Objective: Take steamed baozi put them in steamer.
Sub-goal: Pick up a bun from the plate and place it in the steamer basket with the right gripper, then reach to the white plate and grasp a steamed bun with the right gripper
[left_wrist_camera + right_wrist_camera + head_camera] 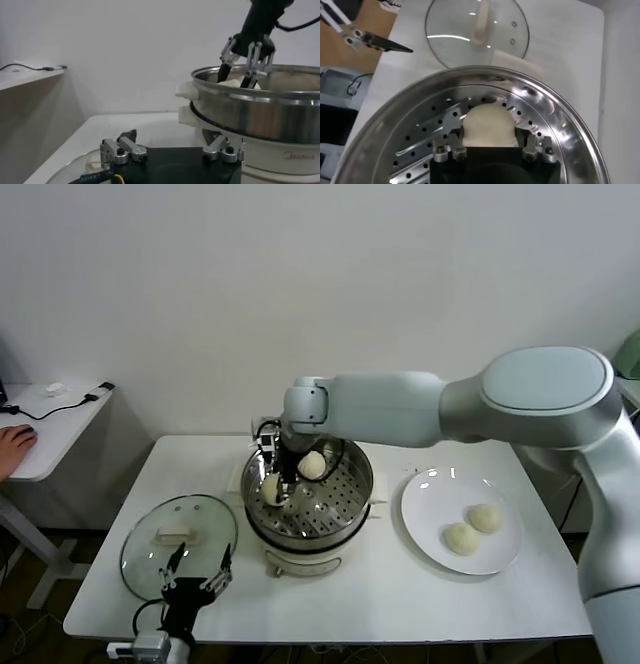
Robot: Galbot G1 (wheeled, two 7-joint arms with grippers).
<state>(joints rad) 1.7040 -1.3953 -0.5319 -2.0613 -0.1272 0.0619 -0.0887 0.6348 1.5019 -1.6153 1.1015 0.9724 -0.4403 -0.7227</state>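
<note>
- Baozi: I count four. Two sit inside the steamer (308, 504) on its perforated tray, one (313, 465) toward the far wall and one (271, 488) on the glass-lid side. The other two (485, 518) (461, 538) lie on the white plate (430, 494), on the opposite side of the steamer from the lid.
- My right gripper (279, 480) is down inside the steamer, its fingers (449, 149) straddling the lid-side bun (488, 125). They look parted, but I cannot tell whether they grip the dough or have let go.
- I judge this as the placing step for the second bun. Next I need a straight lift clear of the rim, then a reach to the plate.
- My left gripper (196, 583) waits with fingers wide apart and empty, near the one glass lid (178, 546) lying on the worktop (380, 594) beside the steamer.
- One steamer, one plate.
</note>
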